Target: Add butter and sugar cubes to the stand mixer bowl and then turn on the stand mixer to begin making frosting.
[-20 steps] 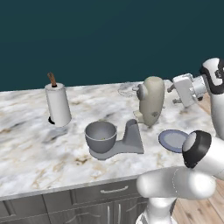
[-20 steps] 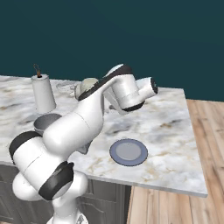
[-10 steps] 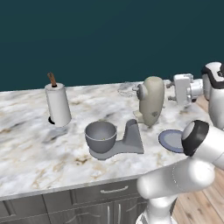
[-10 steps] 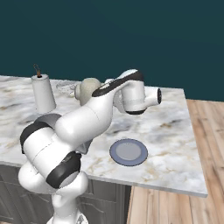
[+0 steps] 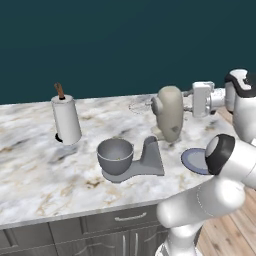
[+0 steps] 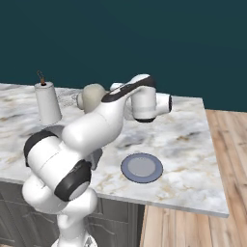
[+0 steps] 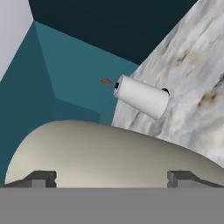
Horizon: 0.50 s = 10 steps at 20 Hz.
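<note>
Grey stand mixer bowl (image 5: 115, 155) sits on the stand mixer (image 5: 167, 120) base, nearest the counter (image 5: 35, 170) edge. Gripper (image 7: 111, 177) spread wide just behind the beige mixer head, pushing against it. Paper-towel roll (image 7: 142, 97) stands beyond.

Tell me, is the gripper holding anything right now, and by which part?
Nothing is held. The gripper is open, its fingertips spread apart just behind the stand mixer's beige head.

On the bench (image 5: 35, 170): one stand mixer (image 5: 167, 117), one stand mixer bowl (image 5: 115, 155), one paper-towel roll (image 5: 66, 120), one blue-grey plate (image 6: 142, 167).
</note>
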Tool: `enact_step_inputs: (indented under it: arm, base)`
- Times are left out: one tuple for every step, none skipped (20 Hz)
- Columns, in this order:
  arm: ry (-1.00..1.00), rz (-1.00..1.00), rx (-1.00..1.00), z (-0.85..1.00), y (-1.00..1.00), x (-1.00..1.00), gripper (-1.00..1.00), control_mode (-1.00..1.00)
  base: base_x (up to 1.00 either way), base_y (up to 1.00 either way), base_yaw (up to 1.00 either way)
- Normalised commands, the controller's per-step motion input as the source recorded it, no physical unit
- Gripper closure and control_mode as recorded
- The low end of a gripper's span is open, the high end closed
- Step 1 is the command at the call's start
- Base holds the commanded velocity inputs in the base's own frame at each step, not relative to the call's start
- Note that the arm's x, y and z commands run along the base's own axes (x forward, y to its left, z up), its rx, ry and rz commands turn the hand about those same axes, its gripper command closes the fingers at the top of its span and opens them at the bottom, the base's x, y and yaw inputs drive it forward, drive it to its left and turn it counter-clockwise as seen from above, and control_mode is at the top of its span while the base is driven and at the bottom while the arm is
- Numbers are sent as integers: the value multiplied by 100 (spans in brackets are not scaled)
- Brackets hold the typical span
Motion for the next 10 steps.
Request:
enact_step_inputs:
  arm:
    - [0, 0, 0, 0, 100, 0, -100, -100]
    - [0, 0, 0, 0, 100, 0, -100, -100]
    - [0, 0, 0, 0, 100, 0, -100, -100]
    - [0, 0, -2, 0, 100, 0, -100, -100]
    - [0, 0, -4, 0, 100, 0, -100, -100]
    - [0, 0, -6, 0, 100, 0, -100, -100]
    - [0, 0, -8, 0, 100, 0, -100, -100]
    - [0, 0, -12, 0, 100, 0, -100, -100]
    - [0, 0, -14, 0, 100, 0, -100, -100]
    - [0, 0, -17, 0, 100, 0, -100, -100]
  base:
    - [0, 0, 0]
    - [0, 0, 0]
    - [0, 0, 0]
    - [0, 0, 0]
    - [0, 0, 0]
    - [0, 0, 0]
    - [0, 0, 0]
    - [0, 0, 0]
    - [0, 0, 0]
    - [0, 0, 0]
